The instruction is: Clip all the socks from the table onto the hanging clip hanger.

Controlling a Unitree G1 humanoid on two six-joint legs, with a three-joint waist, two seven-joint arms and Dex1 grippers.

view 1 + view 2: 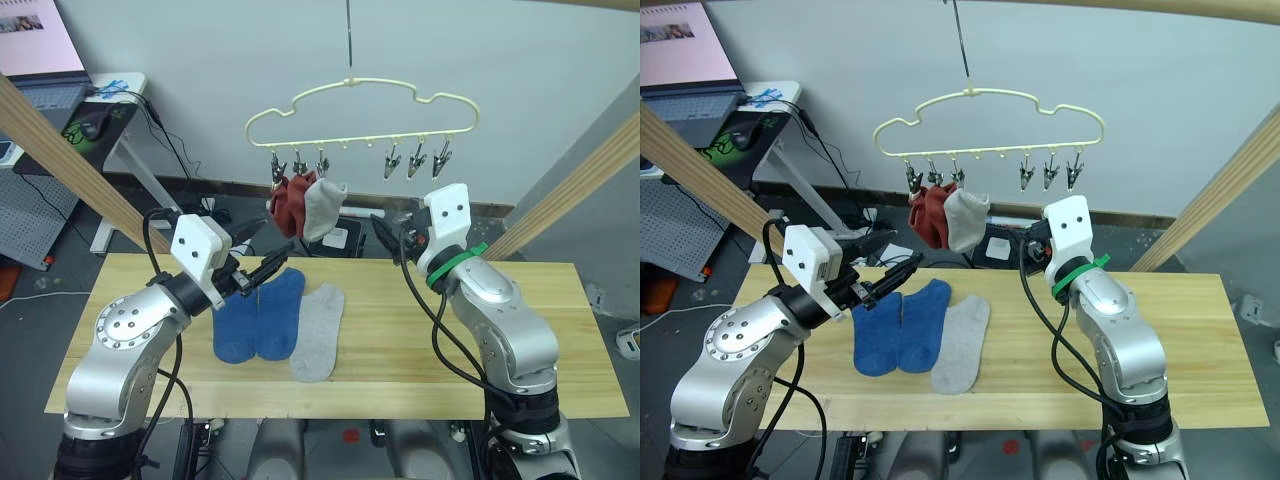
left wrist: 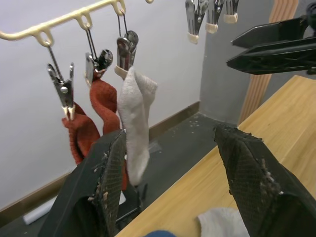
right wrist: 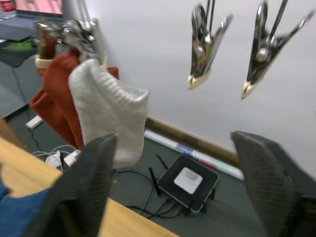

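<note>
Three socks already hang on the clip hanger (image 1: 360,115): two red socks (image 1: 287,205) and one grey sock (image 1: 323,208), each on one of the three clips on the robot's left side. The three clips (image 1: 415,158) on the other side hold nothing yet. Three more socks lie flat on the table (image 1: 520,340), close together: two blue socks (image 1: 258,315) side by side and a grey sock on the table (image 1: 318,330) just beside them. So the job looks about half done. The left gripper (image 1: 262,270) is partly open and holds nothing, up above the blue socks. The right gripper (image 3: 173,187) is wide open, holding nothing, pointing sideways near the free clips.
</note>
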